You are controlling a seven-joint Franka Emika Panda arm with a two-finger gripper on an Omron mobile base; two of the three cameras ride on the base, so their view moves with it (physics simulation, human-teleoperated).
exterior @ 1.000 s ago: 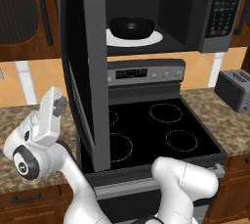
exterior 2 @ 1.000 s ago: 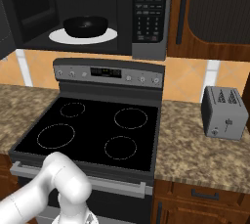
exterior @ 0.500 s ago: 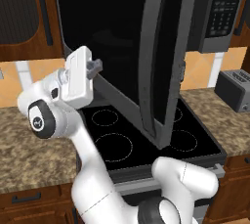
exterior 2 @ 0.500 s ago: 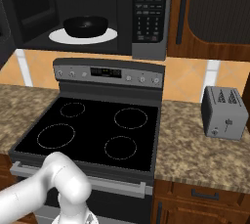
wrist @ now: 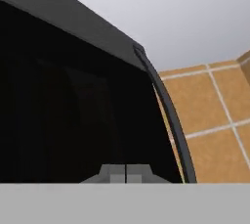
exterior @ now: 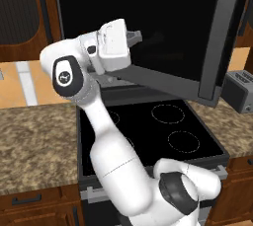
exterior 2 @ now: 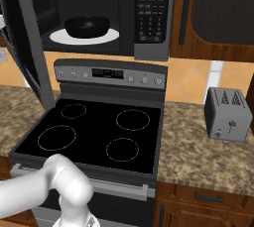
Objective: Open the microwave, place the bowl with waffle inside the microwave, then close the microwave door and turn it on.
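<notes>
The microwave [exterior 2: 149, 18] hangs above the stove with its door partly open. Inside, the black bowl [exterior 2: 88, 26] rests on the white turntable [exterior 2: 59, 36]; the bowl's wall hides the waffle. The microwave door [exterior: 163, 27], black glass in a grey frame, stands swung out across the left base view, and its edge [exterior 2: 27, 42] shows at the left of the right base view. My gripper [exterior: 134, 36] is shut and empty, its tips against the door's glass. In the hand view the shut fingertips [wrist: 126, 172] face the dark glass [wrist: 73, 115], beside the door's grey handle [wrist: 166, 115].
The black cooktop [exterior 2: 99, 132] with four burner rings lies below, with its control panel [exterior 2: 109, 74] behind. A grey toaster [exterior 2: 227, 114] sits on the granite counter [exterior 2: 208, 156] at the right. The keypad [exterior 2: 152, 10] is on the microwave's right side.
The door has swung from wide open on the left toward the microwave. My arm has risen and moved right with it, the shut gripper staying against the glass.
</notes>
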